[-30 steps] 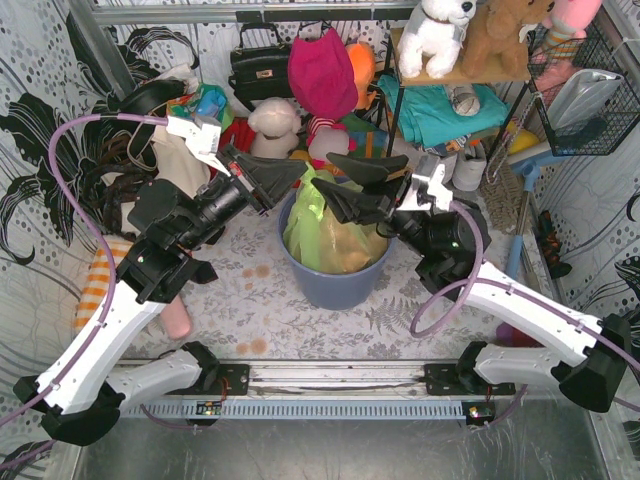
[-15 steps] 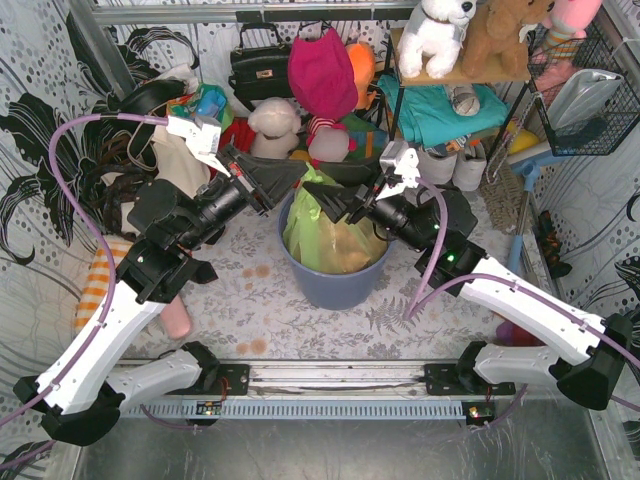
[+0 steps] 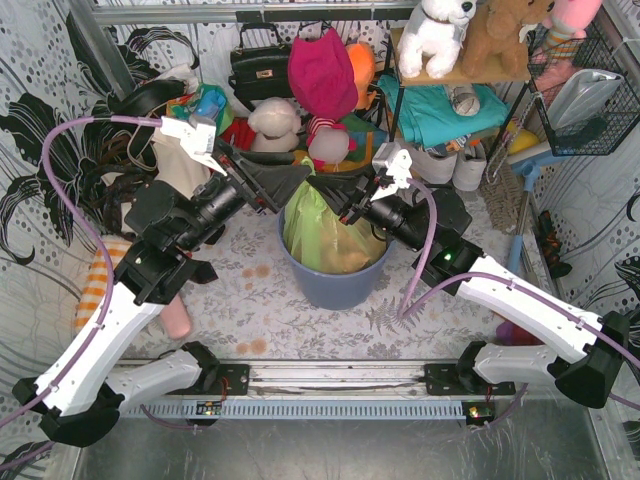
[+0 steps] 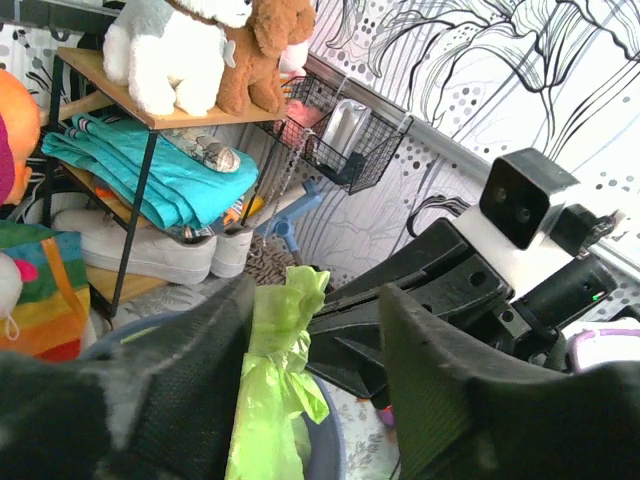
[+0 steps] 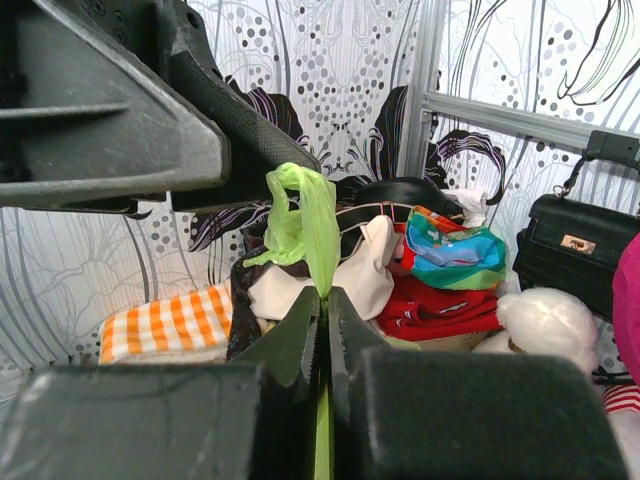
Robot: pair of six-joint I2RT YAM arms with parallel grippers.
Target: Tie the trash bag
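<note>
The trash bag (image 3: 315,232), thin lime-green plastic with tan scraps showing through, sits in a blue-grey round bin (image 3: 332,285) at mid-table. Its handle strip (image 5: 305,225) rises above the rim. My right gripper (image 5: 326,300) is shut on that strip, which sticks up out of the jaws. From above, the right gripper (image 3: 318,186) meets the left gripper (image 3: 298,177) over the bin's far rim. My left gripper (image 4: 318,300) is open. The twisted strip (image 4: 275,370) lies against the left finger, and the right arm's black jaws fill the gap behind it.
Behind the bin are a black handbag (image 3: 260,65), a magenta hat (image 3: 320,70), plush toys (image 3: 435,35) on a shelf with teal cloth, and a wire basket (image 3: 590,100) at the right. An orange-checked cloth (image 3: 95,285) lies at the left wall.
My right gripper moved down over the bin and shut on the green strip. My left gripper, shut before, has opened and the strip now rests loose beside its finger.
</note>
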